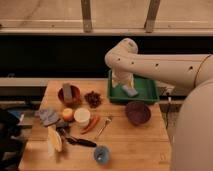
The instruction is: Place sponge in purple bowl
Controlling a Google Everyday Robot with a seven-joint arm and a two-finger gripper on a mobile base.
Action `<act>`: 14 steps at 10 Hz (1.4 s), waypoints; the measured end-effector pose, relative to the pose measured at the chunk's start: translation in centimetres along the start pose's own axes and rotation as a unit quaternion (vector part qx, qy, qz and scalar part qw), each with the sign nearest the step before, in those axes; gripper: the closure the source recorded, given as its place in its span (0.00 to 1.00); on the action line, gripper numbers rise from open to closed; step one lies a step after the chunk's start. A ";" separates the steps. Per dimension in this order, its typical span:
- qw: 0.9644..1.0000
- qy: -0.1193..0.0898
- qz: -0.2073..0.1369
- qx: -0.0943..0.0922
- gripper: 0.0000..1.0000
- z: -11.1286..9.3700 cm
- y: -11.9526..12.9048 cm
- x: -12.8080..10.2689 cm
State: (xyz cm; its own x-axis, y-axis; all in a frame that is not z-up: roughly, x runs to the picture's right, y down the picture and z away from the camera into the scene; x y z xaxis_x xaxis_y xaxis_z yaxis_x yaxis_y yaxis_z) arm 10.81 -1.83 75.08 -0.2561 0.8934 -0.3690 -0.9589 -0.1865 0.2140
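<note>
A light blue sponge [130,91] lies in the green tray [149,92] at the back right of the wooden table. The purple bowl [138,112] stands in front of the tray, and nothing shows inside it. My gripper [121,83] hangs from the white arm above the left part of the tray, just left of and above the sponge. The arm's bulk hides the tray's right back corner.
A red-brown bowl [70,95] holds a grey block. On the table are also a dark cluster [93,98], an orange fruit [67,114], a white cup [81,116], a carrot [90,124], a fork [104,126], a banana [54,139], a blue cup [101,155] and a blue cloth [48,116].
</note>
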 end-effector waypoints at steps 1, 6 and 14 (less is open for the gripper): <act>1.000 0.000 -0.001 0.000 0.35 0.0 0.2 0.0; 1.000 0.004 0.023 -0.013 0.35 4.7 -2.9 -3.9; 0.993 0.058 0.036 -0.093 0.35 14.6 -7.6 -8.9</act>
State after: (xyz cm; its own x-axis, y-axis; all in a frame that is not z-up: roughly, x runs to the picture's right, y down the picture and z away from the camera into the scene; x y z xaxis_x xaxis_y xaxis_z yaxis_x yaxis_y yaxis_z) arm 22.12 -2.42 89.97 -0.3265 0.8238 -0.4634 -0.9410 -0.3297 0.0767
